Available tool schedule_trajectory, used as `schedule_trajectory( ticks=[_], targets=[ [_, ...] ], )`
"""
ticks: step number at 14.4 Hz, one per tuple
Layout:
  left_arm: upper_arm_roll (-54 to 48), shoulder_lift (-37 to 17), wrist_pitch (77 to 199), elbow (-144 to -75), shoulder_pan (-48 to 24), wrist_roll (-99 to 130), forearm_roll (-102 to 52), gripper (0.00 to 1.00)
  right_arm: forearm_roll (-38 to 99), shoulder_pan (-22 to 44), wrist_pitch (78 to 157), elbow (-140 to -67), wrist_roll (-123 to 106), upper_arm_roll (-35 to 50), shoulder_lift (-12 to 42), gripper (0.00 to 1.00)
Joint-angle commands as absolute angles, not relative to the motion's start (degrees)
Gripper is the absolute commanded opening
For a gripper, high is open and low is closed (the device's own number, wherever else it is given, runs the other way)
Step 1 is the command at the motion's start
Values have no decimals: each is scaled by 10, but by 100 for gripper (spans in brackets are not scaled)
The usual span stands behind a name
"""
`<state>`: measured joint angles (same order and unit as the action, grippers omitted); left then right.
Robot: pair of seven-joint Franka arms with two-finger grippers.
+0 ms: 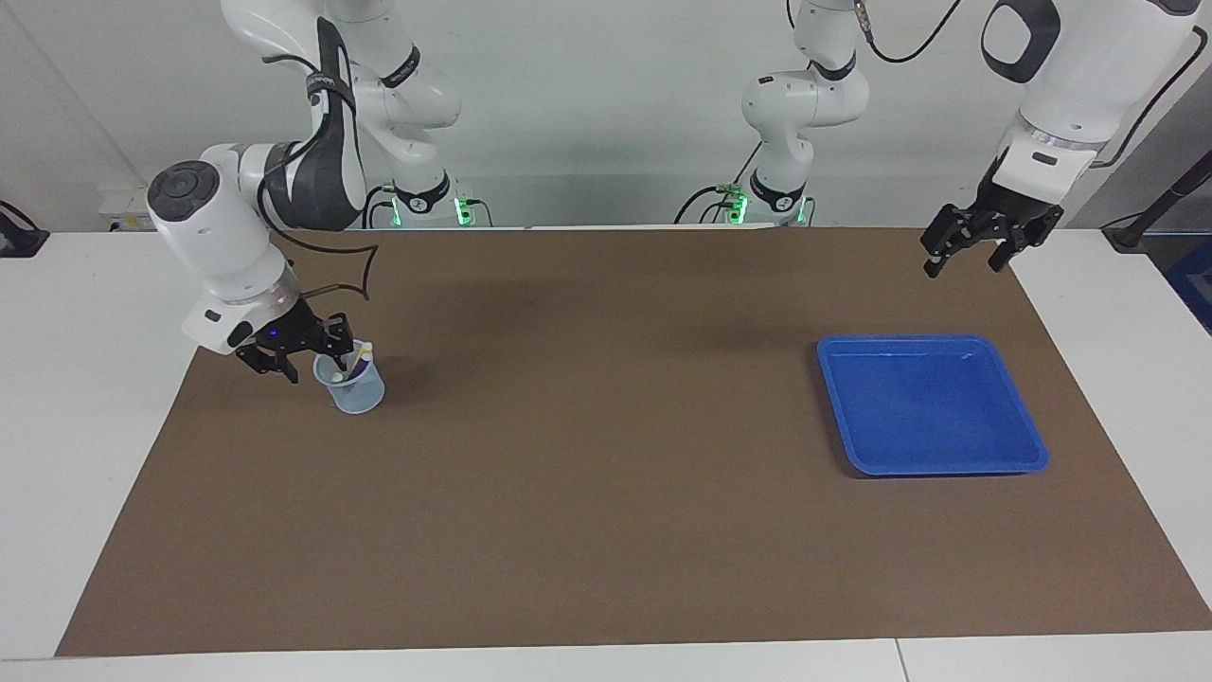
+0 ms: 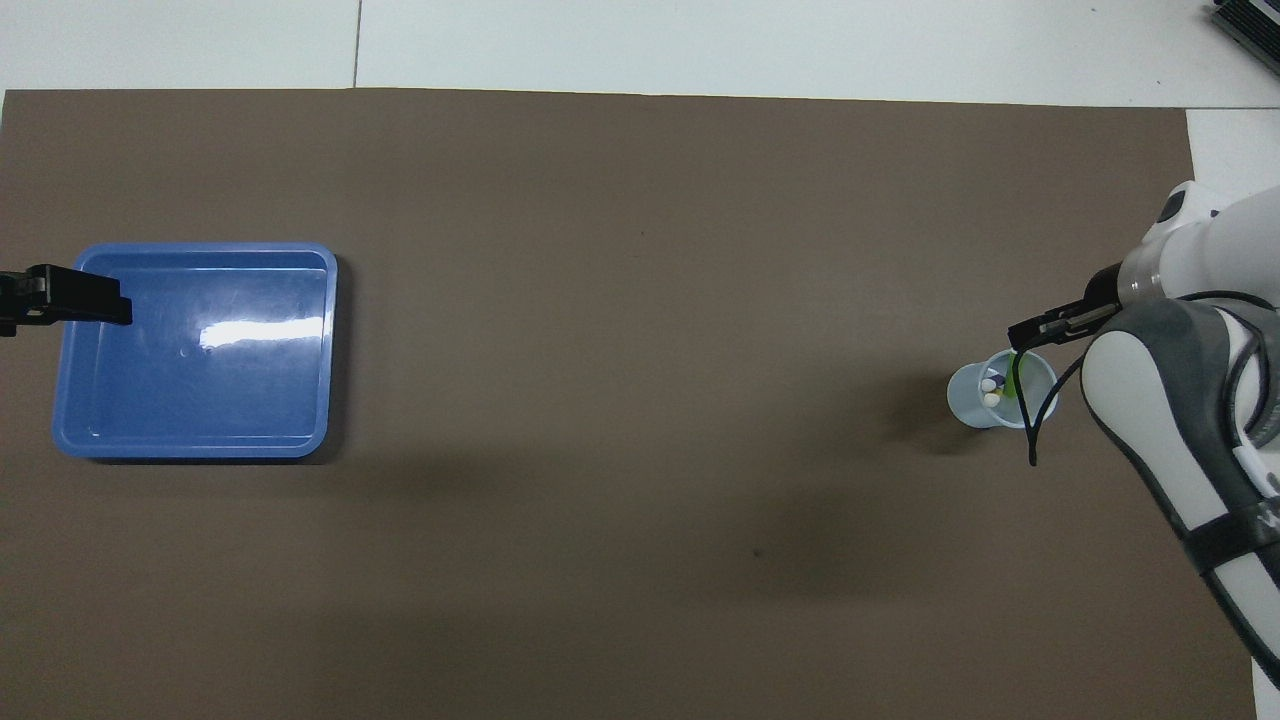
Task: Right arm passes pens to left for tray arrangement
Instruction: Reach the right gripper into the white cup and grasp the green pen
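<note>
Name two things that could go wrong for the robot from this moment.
1. The right gripper is a little above the rim of the small cup that holds the pens; a sideways nudge might tip it.
2. The pens stand close together, so closing on the green one may drag another out.

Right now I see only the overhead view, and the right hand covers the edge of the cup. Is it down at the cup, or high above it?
Observer: Nearly down. In the facing view the right hand is a little above the rim of the cup, at its side toward the right arm's end of the table.
Operator: Is a pen lifted out?
Observer: I see none lifted. One pen leans in the cup, with its whitish tip just above the rim.
Operator: Is the left hand low over the tray?
Observer: No. The left hand hangs open, far above the level of the tray.
</note>
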<state>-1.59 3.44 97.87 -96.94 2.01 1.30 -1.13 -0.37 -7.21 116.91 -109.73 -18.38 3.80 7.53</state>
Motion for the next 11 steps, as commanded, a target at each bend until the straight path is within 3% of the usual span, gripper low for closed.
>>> schedule_trajectory(
  ticks=[1,11],
  targets=[
    [-19,34,974,-961,25,11,-4,100,-6,-75,1185,-1112,-192,41,81,71],
    [-17,37,980,-969,28,14,-23,100,1,-66,1215,-1146,-189,41,81,58]
  ],
)
